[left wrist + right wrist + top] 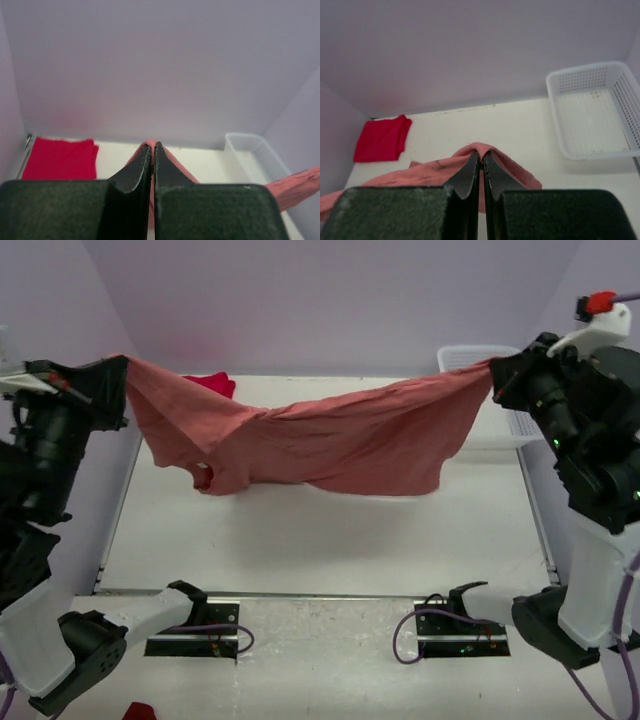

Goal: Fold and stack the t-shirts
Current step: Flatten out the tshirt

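The salmon-pink t-shirt [330, 445] hangs stretched in the air between both arms, sagging in the middle above the table. My left gripper [122, 375] is shut on its left corner; cloth [172, 162] pokes out between the fingertips [153, 146]. At the right, my right gripper [494, 372] is shut on the other corner, the fabric [420, 170] draped over the closed fingertips [481, 156]. The bright red t-shirt [213, 385] lies folded at the table's back left, also seen as a red square [60, 159] [381, 140].
A white mesh basket [592, 112] [470, 358] stands at the back right of the table [300, 540], partly behind the right arm. Purple walls close the back and sides. A red scrap [140, 710] lies by the left arm's base.
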`<state>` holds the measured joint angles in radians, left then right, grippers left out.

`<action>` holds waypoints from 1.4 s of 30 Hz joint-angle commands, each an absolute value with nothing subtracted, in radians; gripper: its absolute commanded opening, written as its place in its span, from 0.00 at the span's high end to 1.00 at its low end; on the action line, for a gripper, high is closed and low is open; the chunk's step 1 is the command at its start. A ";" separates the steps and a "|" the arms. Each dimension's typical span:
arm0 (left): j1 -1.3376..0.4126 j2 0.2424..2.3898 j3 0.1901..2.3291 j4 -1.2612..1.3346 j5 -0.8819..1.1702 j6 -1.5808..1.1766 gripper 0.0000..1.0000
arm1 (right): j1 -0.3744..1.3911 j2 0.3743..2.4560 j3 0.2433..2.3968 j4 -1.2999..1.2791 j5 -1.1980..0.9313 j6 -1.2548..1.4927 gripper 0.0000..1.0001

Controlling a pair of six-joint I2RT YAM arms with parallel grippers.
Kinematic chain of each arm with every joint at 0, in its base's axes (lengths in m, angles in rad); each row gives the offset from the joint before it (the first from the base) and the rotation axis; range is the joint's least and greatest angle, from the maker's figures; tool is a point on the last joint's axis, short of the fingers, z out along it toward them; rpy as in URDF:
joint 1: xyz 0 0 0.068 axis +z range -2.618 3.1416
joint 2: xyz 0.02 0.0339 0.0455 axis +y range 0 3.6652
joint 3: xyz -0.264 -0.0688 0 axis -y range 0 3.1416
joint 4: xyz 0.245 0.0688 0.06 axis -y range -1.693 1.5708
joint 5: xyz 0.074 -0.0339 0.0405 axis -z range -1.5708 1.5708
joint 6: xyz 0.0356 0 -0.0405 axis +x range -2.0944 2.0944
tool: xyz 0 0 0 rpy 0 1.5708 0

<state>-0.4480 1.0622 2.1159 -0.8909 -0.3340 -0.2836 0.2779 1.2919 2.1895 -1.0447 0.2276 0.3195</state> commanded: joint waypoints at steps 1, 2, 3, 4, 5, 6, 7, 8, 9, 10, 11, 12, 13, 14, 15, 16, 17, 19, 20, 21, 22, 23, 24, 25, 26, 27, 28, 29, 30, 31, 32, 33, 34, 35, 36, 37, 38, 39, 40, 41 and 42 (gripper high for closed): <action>-0.451 1.048 2.255 -0.789 -0.198 -0.219 1.00 | 0.284 1.186 2.290 -1.114 0.132 0.270 1.00; -0.451 1.048 2.319 -0.778 -0.183 -0.224 1.00 | 0.284 1.158 2.281 -1.100 0.115 0.271 1.00; -0.451 1.043 2.342 -0.763 -0.137 -0.224 1.00 | 0.284 1.102 2.267 -1.092 0.077 0.270 1.00; -0.451 1.028 2.356 -0.717 -0.108 -0.224 1.00 | 0.284 1.073 2.232 -1.085 0.054 0.270 1.00; -0.451 1.016 2.365 -0.688 -0.074 -0.229 1.00 | 0.284 1.045 2.212 -1.063 0.025 0.267 1.00; -0.451 1.000 2.359 -0.651 -0.007 -0.235 1.00 | 0.284 1.016 2.189 -1.049 0.006 0.259 1.00; -0.451 0.974 2.356 -0.576 0.041 -0.242 1.00 | 0.284 0.961 2.148 -1.036 -0.045 0.258 1.00; -0.451 0.966 2.356 -0.543 0.111 -0.265 1.00 | 0.282 0.937 2.134 -1.019 -0.064 0.255 1.00; -0.451 0.960 2.362 -0.507 0.141 -0.274 1.00 | 0.284 0.916 2.125 -1.014 -0.078 0.250 1.00; -0.449 0.962 2.374 -0.462 0.168 -0.288 1.00 | 0.284 0.882 2.120 -1.011 -0.106 0.250 1.00; -0.449 0.969 2.402 -0.445 0.195 -0.316 1.00 | 0.284 0.868 2.121 -1.012 -0.121 0.249 1.00; -0.449 0.983 2.411 -0.425 0.242 -0.327 1.00 | 0.282 0.853 2.117 -1.003 -0.135 0.249 1.00; -0.449 0.992 2.416 -0.402 0.255 -0.334 1.00 | 0.284 0.833 2.117 -0.996 -0.161 0.247 1.00; -0.449 1.000 2.416 -0.394 0.264 -0.344 1.00 | 0.282 0.831 2.126 -1.002 -0.167 0.248 1.00; -0.449 1.023 2.416 -0.393 0.264 -0.344 1.00 | 0.282 0.828 2.129 -0.999 -0.173 0.249 1.00; -0.449 1.035 2.416 -0.399 0.262 -0.344 1.00 | 0.284 0.830 2.134 -0.994 -0.179 0.249 1.00; -0.449 1.048 2.413 -0.403 0.262 -0.336 1.00 | 0.284 0.836 2.134 -0.989 -0.176 0.244 1.00; -0.449 1.072 2.376 -0.403 0.244 -0.324 1.00 | 0.284 0.847 2.134 -0.976 -0.166 0.236 1.00; -0.449 1.078 2.364 -0.403 0.232 -0.315 1.00 | 0.282 0.865 2.137 -0.970 -0.146 0.230 1.00; -0.449 1.095 2.355 -0.410 0.223 -0.305 1.00 | 0.284 0.876 2.151 -0.968 -0.138 0.226 1.00; -0.449 1.109 2.358 -0.419 0.210 -0.290 1.00 | 0.284 0.890 2.161 -0.969 -0.132 0.219 1.00; -0.449 1.132 2.358 -0.426 0.201 -0.282 1.00 | 0.282 0.914 2.169 -0.966 -0.114 0.213 1.00; -0.449 1.144 2.365 -0.446 0.192 -0.275 1.00 | 0.284 0.928 2.195 -0.969 -0.106 0.213 1.00; -0.449 1.153 2.364 -0.454 0.175 -0.272 1.00 | 0.284 0.939 2.200 -0.963 -0.101 0.212 1.00; -0.449 1.166 2.362 -0.459 0.173 -0.267 1.00 | 0.284 0.949 2.200 -0.953 -0.097 0.206 1.00; -0.449 1.172 2.361 -0.468 0.169 -0.264 1.00 | 0.284 0.956 2.203 -0.947 -0.089 0.204 1.00; -0.449 1.177 2.359 -0.474 0.158 -0.264 1.00 | 0.282 0.962 2.209 -0.946 -0.080 0.199 1.00; -0.449 1.180 2.359 -0.479 0.155 -0.262 1.00 | 0.282 0.966 2.213 -0.946 -0.077 0.195 1.00; -0.449 1.180 2.356 -0.485 0.153 -0.262 1.00 | 0.282 0.972 2.221 -0.950 -0.058 0.195 1.00; -0.449 1.177 2.352 -0.488 0.153 -0.265 1.00 | 0.284 0.971 2.220 -0.948 -0.051 0.195 1.00; -0.449 1.174 2.350 -0.492 0.156 -0.268 1.00 | 0.284 0.968 2.215 -0.946 -0.054 0.190 1.00; -0.449 1.169 2.347 -0.495 0.156 -0.271 1.00 | 0.284 0.959 2.207 -0.945 -0.051 0.190 1.00; -0.449 1.164 2.341 -0.495 0.160 -0.278 1.00 | 0.284 0.956 2.206 -0.946 -0.049 0.193 1.00; -0.449 1.151 2.335 -0.491 0.163 -0.282 1.00 | 0.282 0.951 2.201 -0.948 -0.052 0.192 1.00; -0.449 1.144 2.333 -0.495 0.172 -0.291 1.00 | 0.282 0.940 2.197 -0.945 -0.048 0.195 1.00; -0.449 1.132 2.333 -0.499 0.173 -0.298 1.00 | 0.284 0.934 2.194 -0.946 -0.048 0.196 1.00; -0.449 1.123 2.332 -0.502 0.178 -0.305 1.00 | 0.284 0.930 2.197 -0.953 -0.048 0.196 1.00; -0.449 1.115 2.330 -0.502 0.184 -0.319 1.00 | 0.284 0.916 2.194 -0.956 -0.049 0.199 1.00; -0.449 1.106 2.332 -0.502 0.195 -0.327 1.00 | 0.284 0.908 2.192 -0.956 -0.054 0.202 1.00; -0.449 1.086 2.332 -0.502 0.202 -0.337 1.00 | 0.284 0.901 2.192 -0.959 -0.057 0.204 1.00; -0.449 1.077 2.332 -0.499 0.210 -0.357 1.00 | 0.282 0.891 2.191 -0.963 -0.058 0.209 1.00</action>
<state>-0.4500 1.1313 2.3096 -0.5484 0.1791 -0.3138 0.2813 0.9195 2.1860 -0.9958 -0.0689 0.2165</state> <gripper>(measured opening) 0.005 0.010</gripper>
